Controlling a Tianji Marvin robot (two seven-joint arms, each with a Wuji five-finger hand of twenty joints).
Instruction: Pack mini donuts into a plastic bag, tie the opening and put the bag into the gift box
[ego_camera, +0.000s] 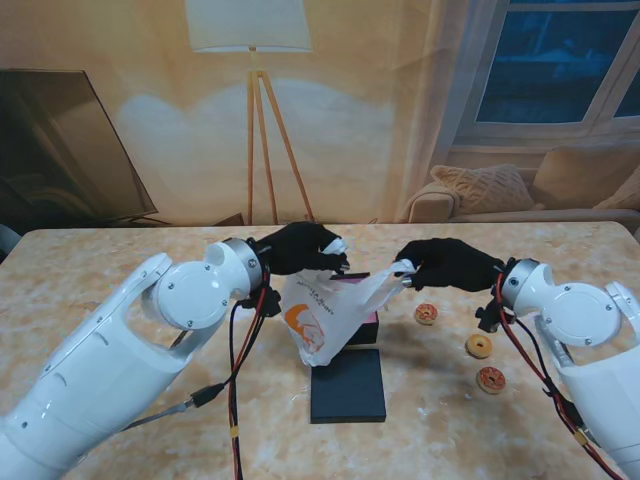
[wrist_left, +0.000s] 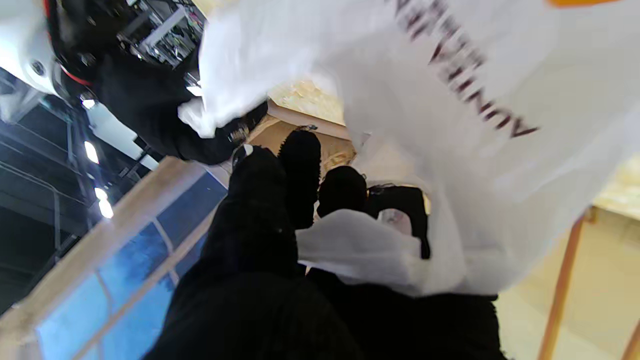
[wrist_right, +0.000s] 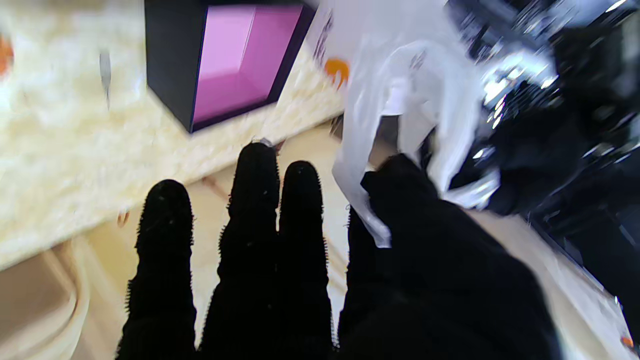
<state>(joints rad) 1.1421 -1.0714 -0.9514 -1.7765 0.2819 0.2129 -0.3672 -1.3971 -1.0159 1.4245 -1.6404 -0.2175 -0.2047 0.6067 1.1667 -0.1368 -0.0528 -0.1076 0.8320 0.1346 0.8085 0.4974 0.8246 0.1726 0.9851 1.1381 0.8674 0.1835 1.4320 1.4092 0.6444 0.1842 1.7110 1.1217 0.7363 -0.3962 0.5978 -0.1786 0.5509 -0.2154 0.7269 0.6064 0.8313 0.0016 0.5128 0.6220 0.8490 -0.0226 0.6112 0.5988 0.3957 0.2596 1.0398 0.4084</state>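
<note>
Both hands are up off the table: our left hand (ego_camera: 300, 246) pinches one top corner of the plastic bag (ego_camera: 325, 315) and our right hand (ego_camera: 448, 264) pinches the other, with the bag hanging stretched between them. We see the grip from the left wrist too, where the left hand (wrist_left: 280, 240) has white film bunched under its fingers (wrist_left: 300, 170). From the right wrist, the right hand (wrist_right: 310, 260) clamps a twisted strip of film at the thumb side, while its three other fingers (wrist_right: 255, 200) stretch out straight with nothing in them.

Under the bag sits the gift box (ego_camera: 362, 322), mostly covered by the bag; only a dark edge and a sliver of pink show from the stand, though the right wrist catches the box (wrist_right: 235, 60) open, pink inside. Its black lid (ego_camera: 347, 384) lies flat just nearer to us than the bag. Three donuts (ego_camera: 479, 346) rest on the table just nearer to us than our right hand, well apart from the bag. We cannot tell whether anything is inside the bag; its print is blurred apart from an orange mark.

We're working on a pale marbled table (ego_camera: 120, 260). Beyond it stand a floor lamp (ego_camera: 252, 110) on wooden legs, a sofa (ego_camera: 520, 195) with cushions beneath a dark window, and a dark screen (ego_camera: 60, 150) cut off at the left edge.
</note>
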